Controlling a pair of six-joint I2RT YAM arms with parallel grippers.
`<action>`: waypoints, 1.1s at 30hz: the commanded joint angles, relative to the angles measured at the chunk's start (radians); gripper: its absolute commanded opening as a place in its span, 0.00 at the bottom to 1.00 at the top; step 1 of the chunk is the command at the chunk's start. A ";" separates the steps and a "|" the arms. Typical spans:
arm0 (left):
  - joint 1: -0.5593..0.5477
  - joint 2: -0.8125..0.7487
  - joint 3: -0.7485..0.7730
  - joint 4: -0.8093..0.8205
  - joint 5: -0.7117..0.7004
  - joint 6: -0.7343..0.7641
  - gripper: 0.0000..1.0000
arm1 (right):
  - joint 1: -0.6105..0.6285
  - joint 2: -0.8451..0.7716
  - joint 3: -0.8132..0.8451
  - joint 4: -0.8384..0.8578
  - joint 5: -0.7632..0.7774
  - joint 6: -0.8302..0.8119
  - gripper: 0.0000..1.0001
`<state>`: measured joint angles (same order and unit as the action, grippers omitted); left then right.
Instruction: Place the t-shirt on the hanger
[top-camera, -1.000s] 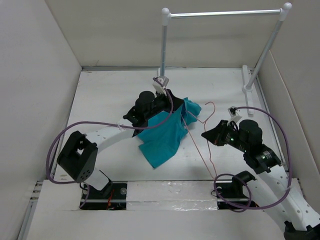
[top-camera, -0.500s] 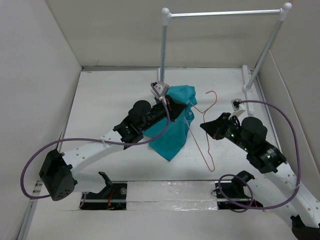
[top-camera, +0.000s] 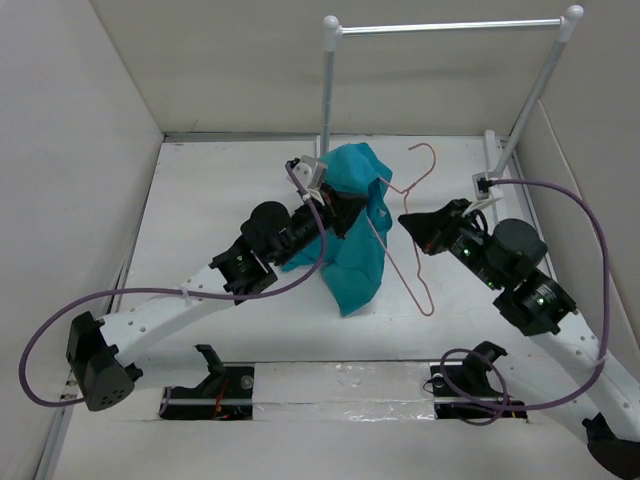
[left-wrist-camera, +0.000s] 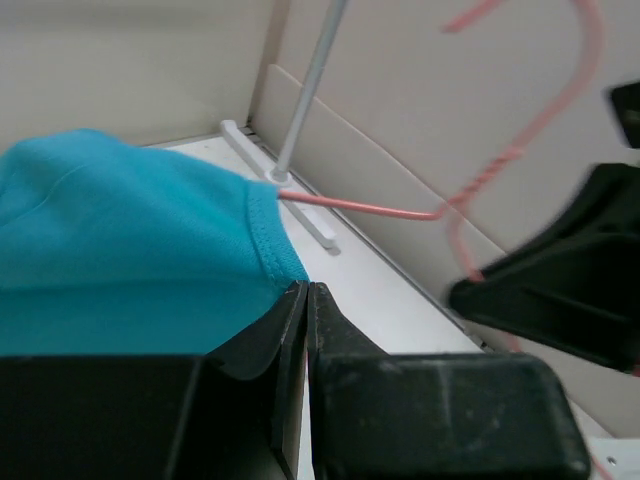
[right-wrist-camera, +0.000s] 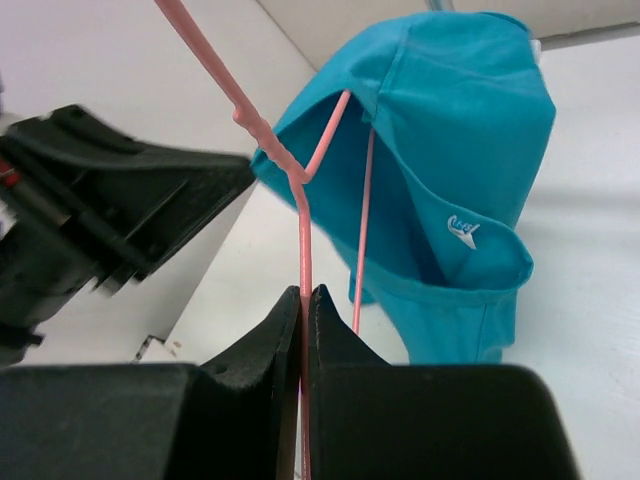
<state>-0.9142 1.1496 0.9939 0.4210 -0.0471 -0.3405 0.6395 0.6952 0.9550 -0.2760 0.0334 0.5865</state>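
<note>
The teal t-shirt (top-camera: 358, 235) hangs in the air at mid-table, held up at its top by my left gripper (top-camera: 345, 205), which is shut on the fabric edge (left-wrist-camera: 265, 235). My left gripper's tips (left-wrist-camera: 306, 290) are pressed together. The pink wire hanger (top-camera: 412, 235) stands just right of the shirt with its hook (top-camera: 427, 152) up. My right gripper (top-camera: 408, 222) is shut on its wire (right-wrist-camera: 304, 240) at the tips (right-wrist-camera: 304, 292). One hanger arm (left-wrist-camera: 360, 207) reaches into the t-shirt's opening (right-wrist-camera: 400, 190).
The rack with white posts and a silver bar (top-camera: 450, 27) stands at the back, its foot (top-camera: 495, 165) at the back right near my right arm. White walls close in the table on the left, back and right.
Both arms have risen. The t-shirt has been lifted off the table and now hangs. The hanger has moved up with it, its arm inside the shirt.
</note>
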 joint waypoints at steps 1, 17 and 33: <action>-0.096 -0.008 0.090 0.039 0.035 0.041 0.00 | 0.017 0.061 -0.038 0.242 0.048 -0.054 0.00; -0.198 -0.123 0.078 -0.068 -0.111 0.023 0.00 | 0.129 0.041 -0.212 0.659 -0.005 -0.134 0.00; -0.009 0.030 0.215 -0.301 -0.301 0.067 0.33 | 0.149 -0.095 -0.371 0.781 0.031 -0.131 0.00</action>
<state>-0.9375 1.1297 1.1339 0.1734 -0.3923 -0.3080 0.7807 0.6079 0.5762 0.3790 0.0494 0.4629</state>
